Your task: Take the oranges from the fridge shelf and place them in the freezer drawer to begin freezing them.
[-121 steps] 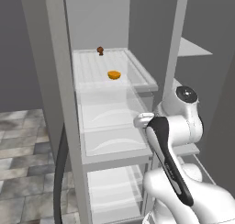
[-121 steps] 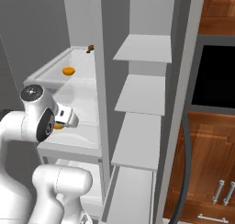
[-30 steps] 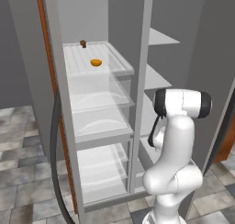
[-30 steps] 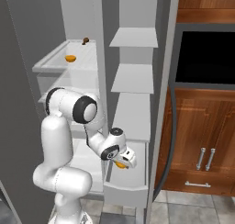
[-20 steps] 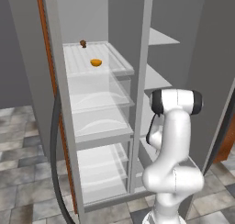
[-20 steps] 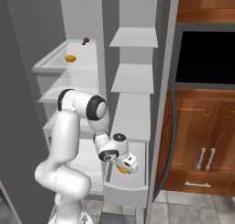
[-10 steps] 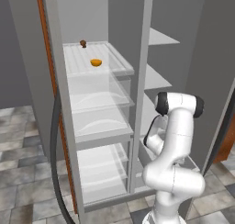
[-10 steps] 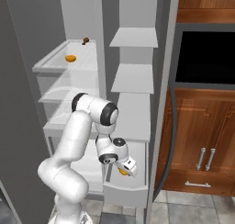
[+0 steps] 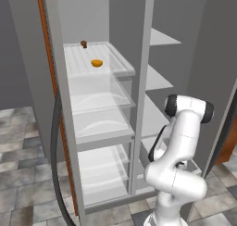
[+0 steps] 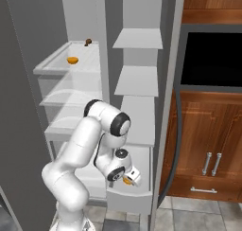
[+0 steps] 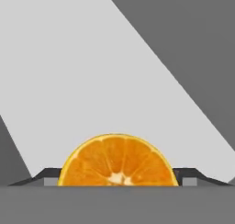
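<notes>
Your gripper [image 10: 127, 179] sits low in the open freezer drawer [image 10: 142, 197], with one orange half [image 11: 118, 160] between its fingertips [image 11: 46, 176], cut face toward the hand camera. You cannot tell whether the fingers grip it or stand clear. Farther up, the second orange [image 9: 96, 62] lies on the ribbed fridge shelf [image 9: 111, 65], a small brown object [image 9: 84, 44] behind it.

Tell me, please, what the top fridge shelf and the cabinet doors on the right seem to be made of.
The fridge shelf looks like white plastic, matte, with fine ribs; its raised rim seems translucent, perhaps clear plastic or glass. The cabinet doors look like reddish-brown wood with visible grain and framed panels, probably varnished. Their handles look like brushed metal, pale and shiny.
</notes>
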